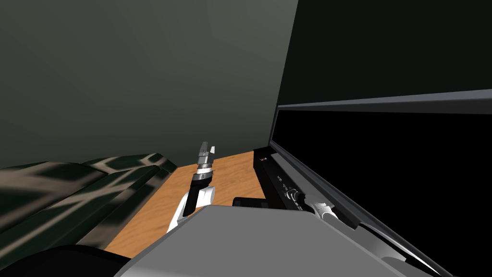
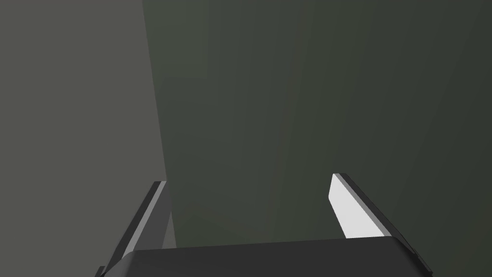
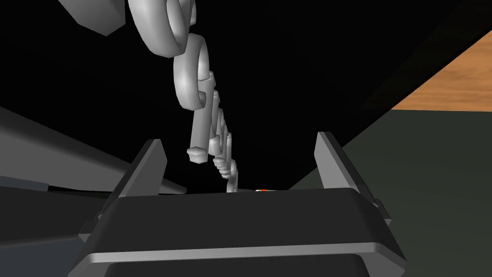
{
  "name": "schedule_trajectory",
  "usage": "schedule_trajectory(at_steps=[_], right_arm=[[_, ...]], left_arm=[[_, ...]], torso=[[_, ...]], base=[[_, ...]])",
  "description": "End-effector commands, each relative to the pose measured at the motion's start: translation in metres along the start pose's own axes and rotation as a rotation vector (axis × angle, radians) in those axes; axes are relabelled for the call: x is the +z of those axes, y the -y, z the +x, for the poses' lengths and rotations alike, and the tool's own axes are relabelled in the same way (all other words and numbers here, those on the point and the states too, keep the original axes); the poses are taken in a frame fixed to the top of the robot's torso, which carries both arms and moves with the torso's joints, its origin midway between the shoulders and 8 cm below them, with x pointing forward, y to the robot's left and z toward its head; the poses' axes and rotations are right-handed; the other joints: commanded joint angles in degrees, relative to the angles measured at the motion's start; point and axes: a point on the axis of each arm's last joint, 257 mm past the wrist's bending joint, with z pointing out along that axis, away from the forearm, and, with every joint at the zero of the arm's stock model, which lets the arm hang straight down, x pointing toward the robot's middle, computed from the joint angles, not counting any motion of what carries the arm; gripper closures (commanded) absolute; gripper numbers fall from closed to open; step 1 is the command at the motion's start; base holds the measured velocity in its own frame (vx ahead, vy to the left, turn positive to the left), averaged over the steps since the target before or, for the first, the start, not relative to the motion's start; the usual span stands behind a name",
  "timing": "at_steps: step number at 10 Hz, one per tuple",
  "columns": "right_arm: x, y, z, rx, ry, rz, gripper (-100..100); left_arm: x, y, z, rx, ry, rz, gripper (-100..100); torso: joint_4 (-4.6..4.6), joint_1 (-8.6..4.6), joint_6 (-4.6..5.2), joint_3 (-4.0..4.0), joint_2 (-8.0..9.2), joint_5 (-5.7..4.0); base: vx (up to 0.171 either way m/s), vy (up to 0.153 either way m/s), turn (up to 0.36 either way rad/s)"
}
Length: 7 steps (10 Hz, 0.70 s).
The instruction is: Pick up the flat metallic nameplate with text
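Nameplate [image 3: 201,125] close ahead of right gripper [image 3: 239,139], fingers [image 3: 144,168] spread; left gripper [image 1: 208,146] raised.

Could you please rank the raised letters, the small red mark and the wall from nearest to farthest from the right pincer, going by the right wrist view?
From the right pincer:
1. Raised letters: running between its fingers.
2. Small red mark: past the letters' far end, on the black surface.
3. Wall: beyond the black surface's edge.
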Motion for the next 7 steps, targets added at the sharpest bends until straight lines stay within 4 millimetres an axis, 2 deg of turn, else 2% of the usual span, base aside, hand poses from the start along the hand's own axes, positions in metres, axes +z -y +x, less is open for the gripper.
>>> schedule_trajectory(at_steps=[1, 4, 6, 7], right_arm=[[0.000, -0.004, 0.004, 0.007, -0.007, -0.003, -100], [0.000, -0.014, 0.016, 0.011, -0.029, -0.012, -100], [0.001, -0.015, 0.015, 0.021, -0.027, -0.013, -100], [0.001, -0.016, 0.015, 0.023, -0.027, -0.013, 100]], left_arm=[[0.000, 0.000, 0.000, 0.000, 0.000, 0.000, 0], [0.000, 0.000, 0.000, 0.000, 0.000, 0.000, 0], [0.000, 0.000, 0.000, 0.000, 0.000, 0.000, 0], [0.000, 0.000, 0.000, 0.000, 0.000, 0.000, 0]], torso=[[0.00, 0.00, 0.00, 0.00, 0.00, 0.00], [0.00, 0.02, 0.00, -0.01, -0.02, 0.00], [0.00, 0.03, 0.01, -0.01, -0.02, 0.00], [0.00, 0.03, 0.00, -0.02, -0.03, 0.01]], base=[[-0.012, -0.012, 0.040], [-0.003, -0.003, 0.010], [0.000, 0.000, 0.000], [0.000, 0.000, 0.000]])
